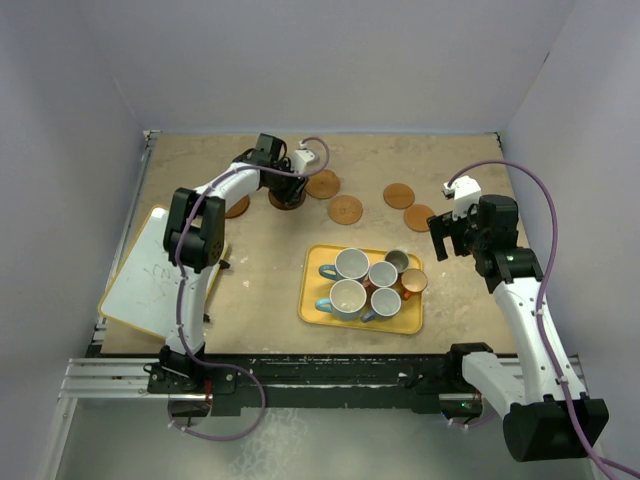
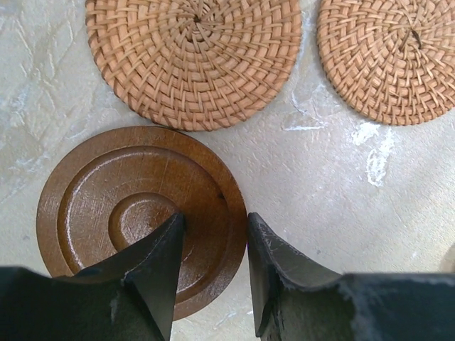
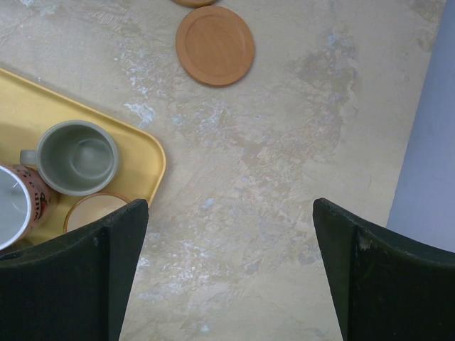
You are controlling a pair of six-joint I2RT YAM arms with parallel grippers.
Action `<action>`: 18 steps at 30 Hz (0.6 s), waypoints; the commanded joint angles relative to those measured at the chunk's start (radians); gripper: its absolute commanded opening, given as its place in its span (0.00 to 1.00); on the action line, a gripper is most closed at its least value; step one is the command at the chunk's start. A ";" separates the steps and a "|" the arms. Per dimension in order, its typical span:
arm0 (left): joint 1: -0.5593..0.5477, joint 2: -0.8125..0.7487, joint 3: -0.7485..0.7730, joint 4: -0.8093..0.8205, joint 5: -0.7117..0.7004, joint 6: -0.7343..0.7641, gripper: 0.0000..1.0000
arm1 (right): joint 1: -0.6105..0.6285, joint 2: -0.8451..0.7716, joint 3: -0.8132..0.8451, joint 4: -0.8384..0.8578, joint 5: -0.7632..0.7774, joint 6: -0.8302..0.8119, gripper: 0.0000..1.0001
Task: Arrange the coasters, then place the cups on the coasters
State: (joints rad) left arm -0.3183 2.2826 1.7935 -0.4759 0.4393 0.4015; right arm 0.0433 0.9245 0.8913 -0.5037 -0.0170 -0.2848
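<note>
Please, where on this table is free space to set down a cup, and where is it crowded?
Free: the table between the yellow tray and the left arm; also the strip behind the coasters, along the far edge. Crowded: the tray, full of cups, and around the left tool.

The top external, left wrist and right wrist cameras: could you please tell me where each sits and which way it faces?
Top external: high behind the robot, looking down over the tan table; left arm and right arm show.
Left wrist: facing down at a slant; the left tool straddles the rim of a dark brown round wooden coaster.
Right wrist: facing down beside the yellow rectangular tray; the right tool stands open.
Shared: top and right wrist both show the small grey mug.
</note>
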 commanded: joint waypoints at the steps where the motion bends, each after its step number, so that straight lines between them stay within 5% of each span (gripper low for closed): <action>1: -0.013 -0.052 -0.030 -0.083 0.047 -0.037 0.36 | -0.005 -0.007 0.000 0.011 0.006 -0.013 1.00; 7: -0.013 -0.122 -0.043 -0.089 0.036 -0.034 0.38 | -0.005 -0.003 0.001 0.010 0.002 -0.013 1.00; 12: -0.011 -0.202 -0.058 -0.049 0.022 -0.052 0.52 | -0.005 -0.005 0.002 0.008 0.000 -0.012 1.00; 18: 0.029 -0.313 -0.178 0.043 -0.047 -0.062 0.58 | -0.005 -0.009 0.002 0.007 -0.007 -0.014 1.00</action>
State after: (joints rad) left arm -0.3214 2.0830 1.6722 -0.5179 0.4278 0.3580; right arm 0.0433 0.9249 0.8913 -0.5037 -0.0177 -0.2852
